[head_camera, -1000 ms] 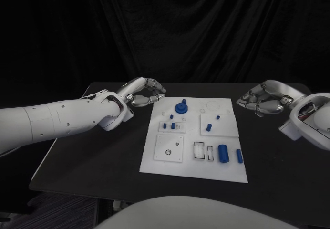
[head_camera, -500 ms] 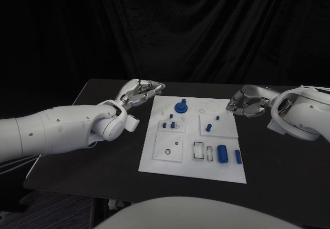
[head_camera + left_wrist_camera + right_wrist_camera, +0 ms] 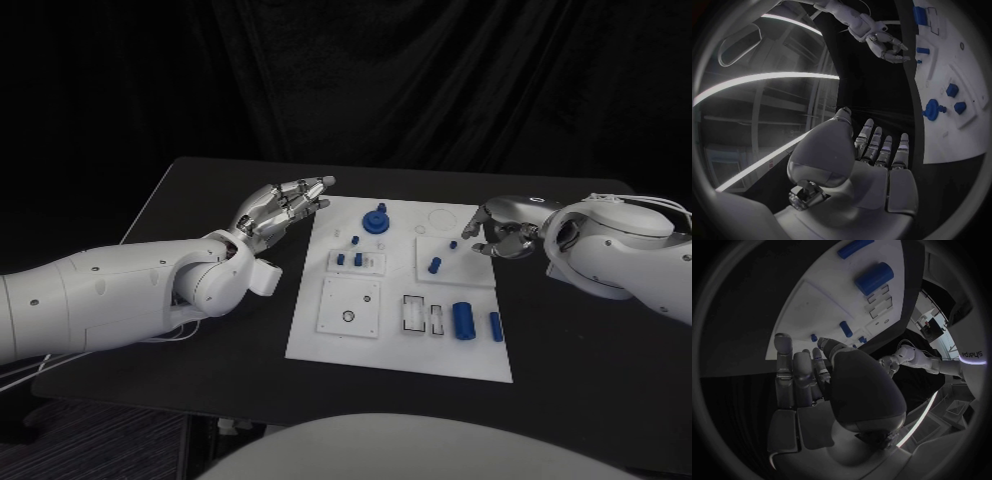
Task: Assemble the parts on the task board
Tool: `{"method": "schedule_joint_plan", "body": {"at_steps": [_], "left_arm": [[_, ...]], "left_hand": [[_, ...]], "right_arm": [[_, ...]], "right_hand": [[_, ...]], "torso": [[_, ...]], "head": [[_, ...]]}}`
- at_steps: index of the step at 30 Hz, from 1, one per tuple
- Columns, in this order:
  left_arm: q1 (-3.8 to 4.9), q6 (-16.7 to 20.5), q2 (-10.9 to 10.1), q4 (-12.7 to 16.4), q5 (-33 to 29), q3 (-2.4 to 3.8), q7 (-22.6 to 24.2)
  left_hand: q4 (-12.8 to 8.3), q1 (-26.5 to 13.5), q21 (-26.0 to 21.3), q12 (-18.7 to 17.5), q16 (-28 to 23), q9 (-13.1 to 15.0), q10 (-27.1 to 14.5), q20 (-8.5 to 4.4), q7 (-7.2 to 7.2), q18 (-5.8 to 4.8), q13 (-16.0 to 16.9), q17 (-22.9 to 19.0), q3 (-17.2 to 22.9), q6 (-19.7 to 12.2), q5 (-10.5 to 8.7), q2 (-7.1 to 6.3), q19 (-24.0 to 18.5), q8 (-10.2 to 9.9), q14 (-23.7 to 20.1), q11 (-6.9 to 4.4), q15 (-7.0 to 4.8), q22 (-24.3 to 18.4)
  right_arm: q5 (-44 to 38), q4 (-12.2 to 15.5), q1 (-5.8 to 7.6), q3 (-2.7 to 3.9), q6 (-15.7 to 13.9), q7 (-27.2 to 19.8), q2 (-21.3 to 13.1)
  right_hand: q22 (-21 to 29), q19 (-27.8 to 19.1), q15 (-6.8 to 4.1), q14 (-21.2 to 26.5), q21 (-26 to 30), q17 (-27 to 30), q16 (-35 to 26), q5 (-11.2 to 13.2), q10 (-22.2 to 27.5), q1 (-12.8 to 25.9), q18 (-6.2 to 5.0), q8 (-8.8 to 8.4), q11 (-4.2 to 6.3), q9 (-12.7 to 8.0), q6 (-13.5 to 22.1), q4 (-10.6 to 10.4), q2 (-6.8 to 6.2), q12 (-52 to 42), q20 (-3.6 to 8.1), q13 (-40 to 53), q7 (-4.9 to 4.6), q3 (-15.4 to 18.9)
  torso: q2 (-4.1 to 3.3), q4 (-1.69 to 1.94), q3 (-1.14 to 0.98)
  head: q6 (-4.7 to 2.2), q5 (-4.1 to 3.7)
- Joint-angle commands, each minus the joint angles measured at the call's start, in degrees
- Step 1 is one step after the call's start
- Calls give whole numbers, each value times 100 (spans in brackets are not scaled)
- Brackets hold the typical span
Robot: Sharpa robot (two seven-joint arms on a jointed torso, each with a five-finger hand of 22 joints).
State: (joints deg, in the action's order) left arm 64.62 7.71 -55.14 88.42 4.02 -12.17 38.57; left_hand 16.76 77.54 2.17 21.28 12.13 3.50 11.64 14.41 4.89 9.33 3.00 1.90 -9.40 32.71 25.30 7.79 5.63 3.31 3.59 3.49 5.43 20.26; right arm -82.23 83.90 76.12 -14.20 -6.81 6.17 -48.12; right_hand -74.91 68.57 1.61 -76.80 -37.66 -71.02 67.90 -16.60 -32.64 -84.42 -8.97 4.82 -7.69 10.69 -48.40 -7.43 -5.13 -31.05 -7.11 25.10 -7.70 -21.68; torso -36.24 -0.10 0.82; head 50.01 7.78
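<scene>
The white task board (image 3: 378,340) lies in the middle of the black table. On it stand a blue knob part (image 3: 378,219), small blue pegs (image 3: 351,259) and another peg (image 3: 434,265); a thick blue cylinder (image 3: 464,318) and a thinner one (image 3: 496,326) lie near the right edge. My left hand (image 3: 289,207) hovers just off the board's far left corner, fingers stretched out straight and holding nothing; the left wrist view shows its flat palm (image 3: 873,160) beside the board (image 3: 967,140). My right hand (image 3: 498,231) sits at the board's far right edge, fingers loosely bent and holding nothing (image 3: 801,380).
Black table (image 3: 188,200) spreads left of the board, behind my left arm (image 3: 116,290). My bulky right forearm (image 3: 620,250) lies over the table's right side. A dark curtain closes off the back.
My left hand has uncurled from a loose fist into straight fingers. My right hand has moved left, up to the board's far right edge.
</scene>
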Motion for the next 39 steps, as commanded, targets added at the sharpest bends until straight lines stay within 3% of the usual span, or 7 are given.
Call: {"method": "schedule_joint_plan", "body": {"at_steps": [1, 6, 9, 21, 24, 30, 39], "left_arm": [[-24, -444, -9, 42, -327, 7, 795], [-52, -565, -27, 73, -353, 8, 798], [-61, -622, -35, 80, -359, 8, 789], [-79, -785, -56, 90, -364, 8, 719], [-80, -790, -63, 89, -365, 8, 702], [-82, -797, -80, 97, -365, 8, 677], [-84, -838, -74, 81, -365, 8, 637]], "left_hand": [[1, -2, -28, -22, -49, -20, -59, -4, -23, 86, -8, -11, -41, -94, -7, 64, -65, -34, -44, -3, -7, -85], [2, 65, -33, -122, -124, -89, -286, 14, -233, 87, -29, -23, -180, -605, 12, 121, -133, -79, -123, -112, 31, -272], [1, 80, -29, -137, -126, -96, -317, 29, -271, 87, -32, -24, -198, -685, 16, 134, -127, -85, -128, -110, 52, -259], [-19, 392, 32, -61, 105, -106, -413, 205, -373, 92, -32, 2, -247, -907, 272, 198, 36, -91, -30, 46, 334, -44], [-21, 457, 44, 5, 158, -108, -399, 216, -385, 87, -27, 6, -255, -945, 342, 211, 77, -94, 0, 141, 380, -14], [-20, 477, 44, 20, 165, -107, -398, 217, -396, 84, -27, 6, -261, -942, 374, 212, 83, -92, 4, 164, 385, -22], [-25, 509, 43, 38, 166, -107, -400, 218, -365, 79, -26, 5, -265, -946, 414, 212, 88, -91, 2, 182, 388, -28]], "right_arm": [[-317, -56, -70, 4, -273, -12, 24], [-333, -155, -158, 4, -436, -69, 78], [-337, -198, -183, 4, -518, -95, 106], [-342, -333, -234, 4, -959, -292, 197], [-342, -363, -242, 4, -954, -301, 223], [-342, -460, -304, 4, -925, -302, 304], [-342, -675, -415, 4, -873, -303, 471]], "right_hand": [[-340, 6, 13, 49, -2, 19, -33, 35, 19, 54, 20, -18, -4, -4, 40, 16, 13, 32, -39, -7, -1, 5], [-338, -5, 36, 69, 6, 62, -54, 5, -22, 39, 19, -54, -30, -24, 150, 82, 9, 75, -57, -89, 52, -8], [-330, -23, 42, 94, 43, 97, -91, -2, -23, 36, 13, -46, -34, -23, 144, 94, 13, 87, -60, -106, 63, -13], [-325, -40, 95, 124, 54, 167, -120, 10, -112, 85, 14, -49, -58, -39, 220, 123, 52, 144, -104, -234, 134, -20], [-325, -37, 101, 126, 46, 187, -123, 29, -190, 117, 11, -18, -54, -32, 185, 116, 71, 146, -114, -276, 113, -20], [-313, -54, 113, 162, 82, 287, -171, 50, -474, 177, -1, 128, -26, 15, -36, 121, 100, 174, -135, -429, 25, -39], [-327, -16, 112, 131, 25, 292, -141, -20, -540, 134, 3, 145, -21, 20, -55, 188, 83, 220, -134, -505, -3, -72]], "torso": [[-28, 52, 27], [-35, 77, 37], [-25, 71, 41], [8, 39, 36], [9, 26, 38], [12, 31, 46], [16, 28, 40]], "head": [[-1, -77], [-1, -155], [-1, -177], [-1, -234], [-1, -229], [-1, -269], [-1, -275]]}}
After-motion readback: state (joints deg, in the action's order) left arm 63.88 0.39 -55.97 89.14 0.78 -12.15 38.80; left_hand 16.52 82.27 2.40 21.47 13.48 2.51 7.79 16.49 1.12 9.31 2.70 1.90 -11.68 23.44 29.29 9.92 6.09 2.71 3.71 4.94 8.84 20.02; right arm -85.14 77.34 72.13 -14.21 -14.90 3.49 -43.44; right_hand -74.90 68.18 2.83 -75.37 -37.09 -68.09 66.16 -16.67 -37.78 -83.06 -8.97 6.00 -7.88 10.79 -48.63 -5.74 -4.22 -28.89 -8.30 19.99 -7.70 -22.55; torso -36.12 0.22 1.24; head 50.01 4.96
